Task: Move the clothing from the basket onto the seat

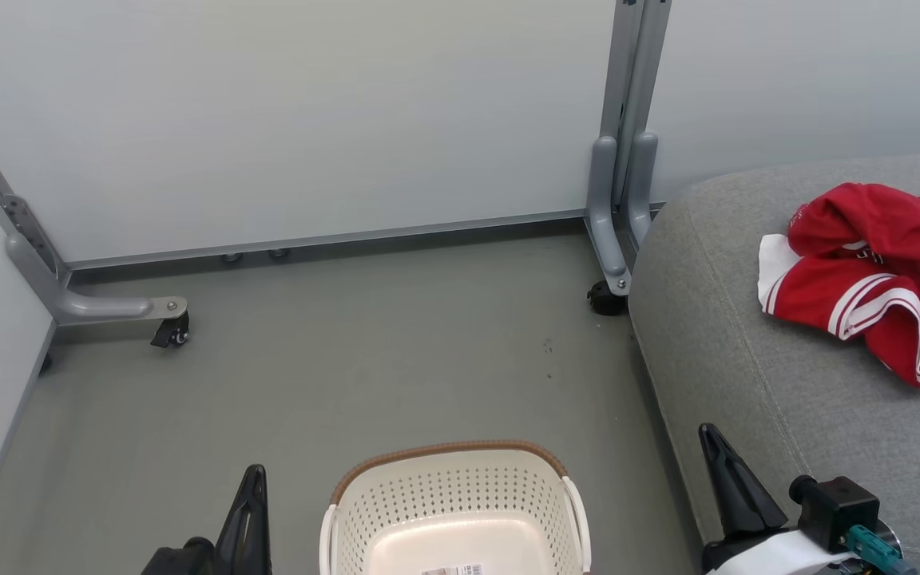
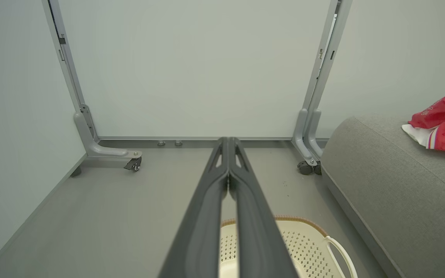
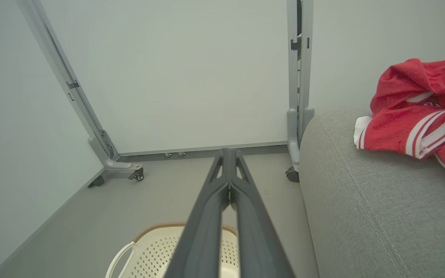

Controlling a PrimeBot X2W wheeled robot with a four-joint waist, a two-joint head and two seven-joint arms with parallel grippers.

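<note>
The red clothing [image 1: 875, 279] with white stripes lies crumpled on the grey seat [image 1: 787, 383] at the right; it also appears as clothing [image 2: 444, 121] and clothing [image 3: 419, 119] on the seat [image 2: 392, 185] [image 3: 381, 204] in the wrist views. The cream basket [image 1: 454, 511] stands on the floor at bottom centre, its inside bare except for a label; its rim shows as basket [image 2: 303, 239] and basket [image 3: 149, 247]. My left gripper [image 1: 252, 479] is left of the basket, fingers pressed together, holding nothing [image 2: 228, 141]. My right gripper [image 1: 707, 435] is shut and empty over the seat's front edge [image 3: 228, 151].
Pale partition panels on grey metal legs with castors [image 1: 172, 331] [image 1: 605, 299] stand behind. Grey floor [image 1: 364, 359] stretches between the panels, the basket and the seat.
</note>
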